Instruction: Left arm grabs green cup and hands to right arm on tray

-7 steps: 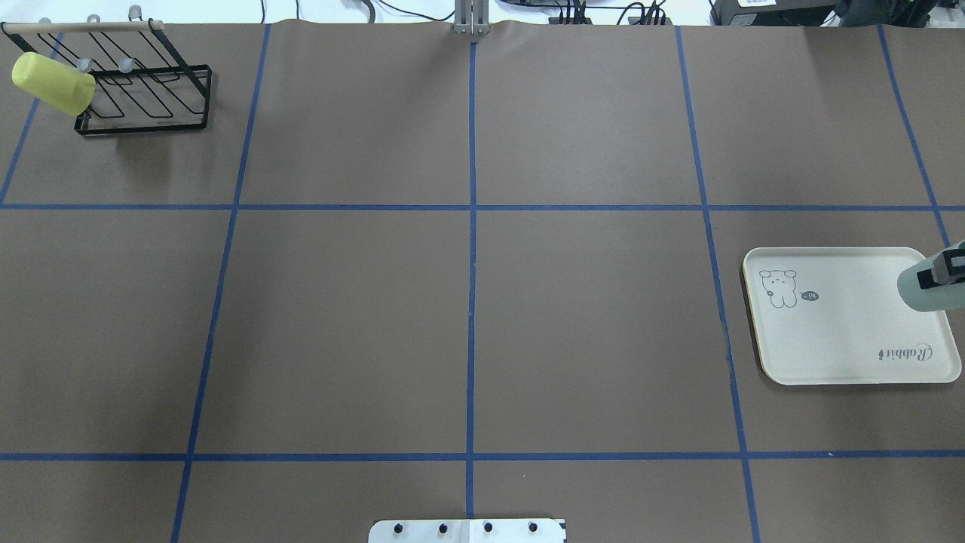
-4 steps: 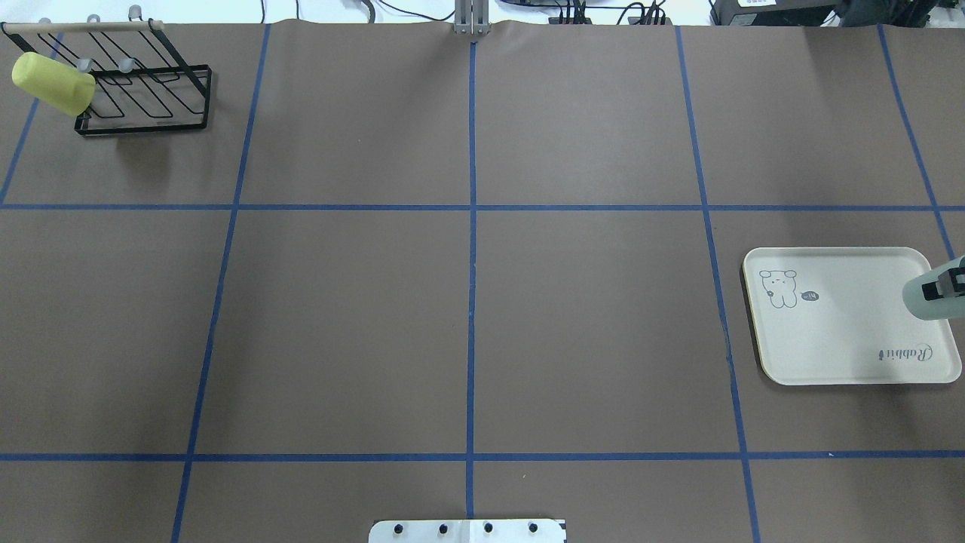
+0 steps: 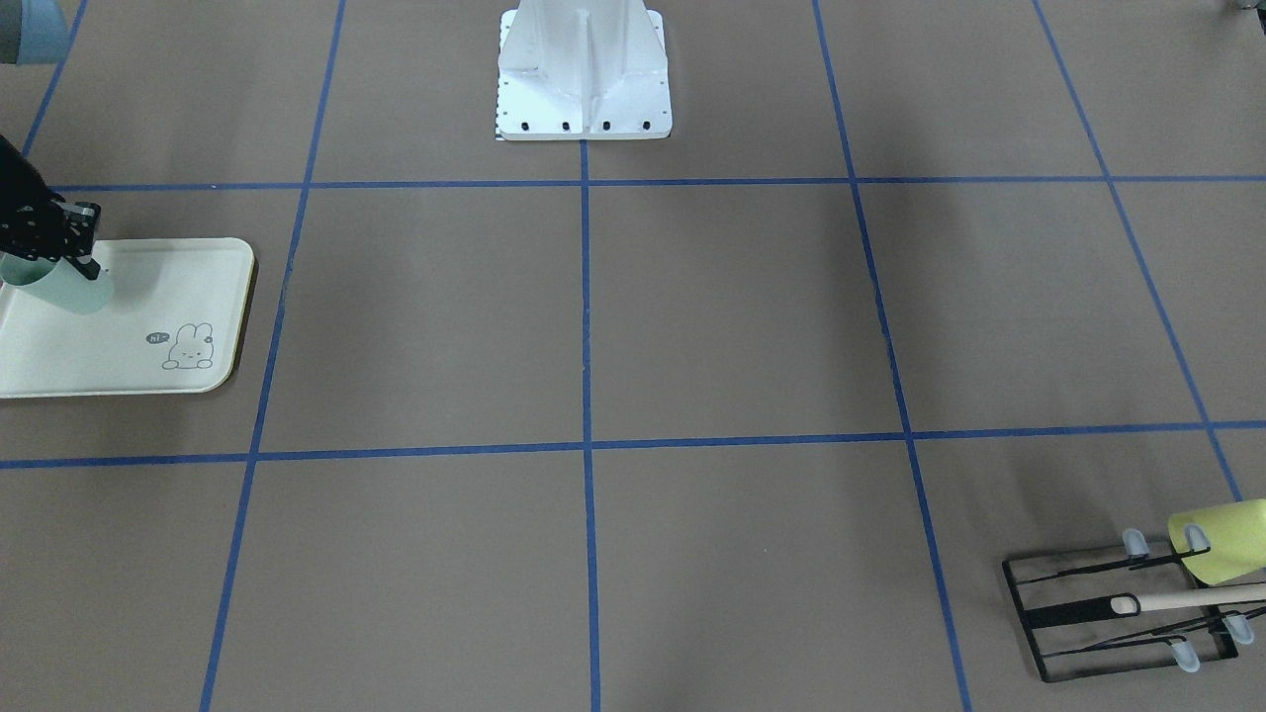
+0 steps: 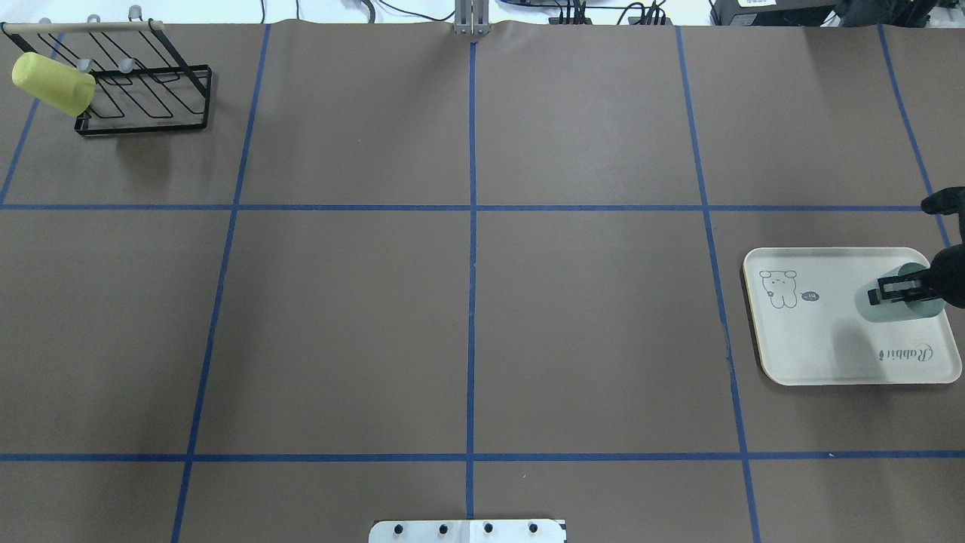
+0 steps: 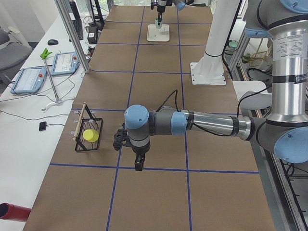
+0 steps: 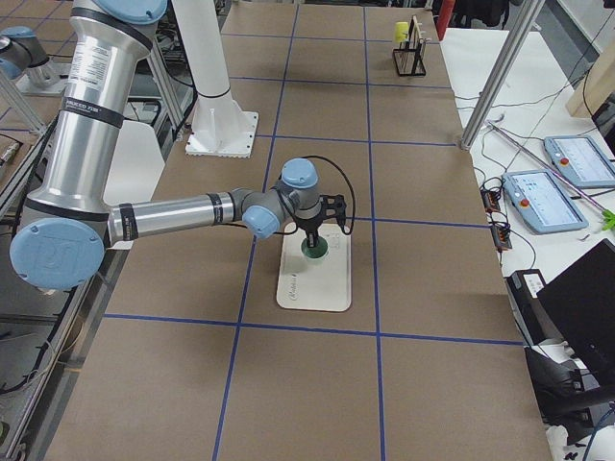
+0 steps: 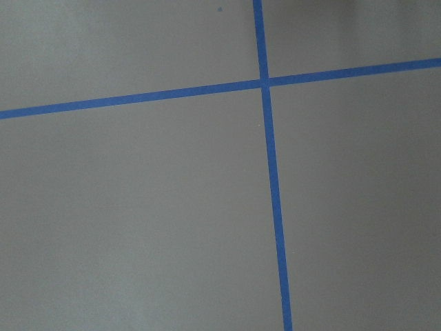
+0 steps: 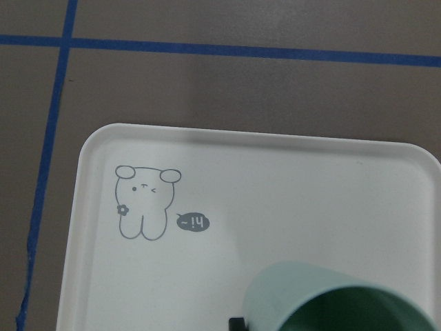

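The pale mint-green cup [image 4: 893, 308] is held in my right gripper [image 4: 883, 293], which is shut on its rim. The cup hangs over the right part of the cream-white tray [image 4: 822, 339]; I cannot tell whether it touches the tray. In the front-facing view the cup [image 3: 74, 290] is over the tray [image 3: 148, 297] at the far left. The right wrist view shows the cup's mouth [image 8: 337, 303] at the bottom, over the tray [image 8: 275, 186] with its bunny drawing. My left gripper [image 5: 138, 163] shows only in the exterior left view, above bare table; I cannot tell its state.
A brighter yellow-green cup [image 4: 53, 83] hangs on a black wire rack [image 4: 151, 113] at the far left corner. The robot's white base [image 3: 584, 79] stands at the near middle edge. Blue tape lines cross the brown table.
My right gripper has moved left with the green cup, from the view's right edge further in over the tray. More of the right arm now shows.
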Robot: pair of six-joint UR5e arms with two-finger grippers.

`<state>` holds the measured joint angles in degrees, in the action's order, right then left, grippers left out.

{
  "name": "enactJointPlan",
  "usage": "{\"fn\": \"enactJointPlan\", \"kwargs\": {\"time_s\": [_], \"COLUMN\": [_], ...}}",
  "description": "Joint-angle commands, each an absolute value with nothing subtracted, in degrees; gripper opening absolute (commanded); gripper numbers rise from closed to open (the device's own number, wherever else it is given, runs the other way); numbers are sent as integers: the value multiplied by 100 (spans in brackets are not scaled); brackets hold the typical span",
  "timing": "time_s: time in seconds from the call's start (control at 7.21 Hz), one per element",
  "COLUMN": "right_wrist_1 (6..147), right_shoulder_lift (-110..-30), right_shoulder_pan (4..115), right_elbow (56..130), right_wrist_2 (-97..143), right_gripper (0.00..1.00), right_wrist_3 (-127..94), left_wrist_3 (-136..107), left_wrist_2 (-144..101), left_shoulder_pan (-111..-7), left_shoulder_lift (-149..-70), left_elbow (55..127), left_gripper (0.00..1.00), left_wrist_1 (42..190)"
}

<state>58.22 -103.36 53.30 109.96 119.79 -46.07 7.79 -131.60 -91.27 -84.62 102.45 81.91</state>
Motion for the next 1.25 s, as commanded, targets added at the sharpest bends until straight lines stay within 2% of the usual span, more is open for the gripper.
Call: {"fn": "enactJointPlan", "kwargs": {"time_s": [0.0,0.14,0.28,0.55,0.83,0.97,1.11], "right_wrist_1": [5994,5977,5950,5994,7024,7397,7670], "right_shoulder_lift": [-9880,-9879,-9879,-9879,-9827,-9635,-9772], "right_shoulder_pan": [5089,5089,5089,5150,5693,6017,6386], "right_elbow": [10637,10609,10617,10888,11405,11426,11391], "right_wrist_2": [11786,11777,11751,11768,12066,12180,12269], "right_gripper": [4,37,99,100,100,100,100], "right_wrist_3": [-4685,-4667,-4667,-4650,-4440,-3603,-2838], "left_wrist_3": [773,773,765,765,765,765,765], "left_wrist_2": [-13166,-13166,-13166,-13175,-13166,-13166,-13166], "left_shoulder_pan": [-9123,-9123,-9123,-9123,-9114,-9114,-9114], "left_shoulder_lift": [-8490,-8490,-8490,-8482,-8481,-8481,-8481], "left_elbow": [10230,10230,10213,10204,10195,10195,10195], "left_gripper": [100,100,100,100,100,100,100], "left_wrist_1": [8209,8218,8244,8235,8235,8244,8244]}}
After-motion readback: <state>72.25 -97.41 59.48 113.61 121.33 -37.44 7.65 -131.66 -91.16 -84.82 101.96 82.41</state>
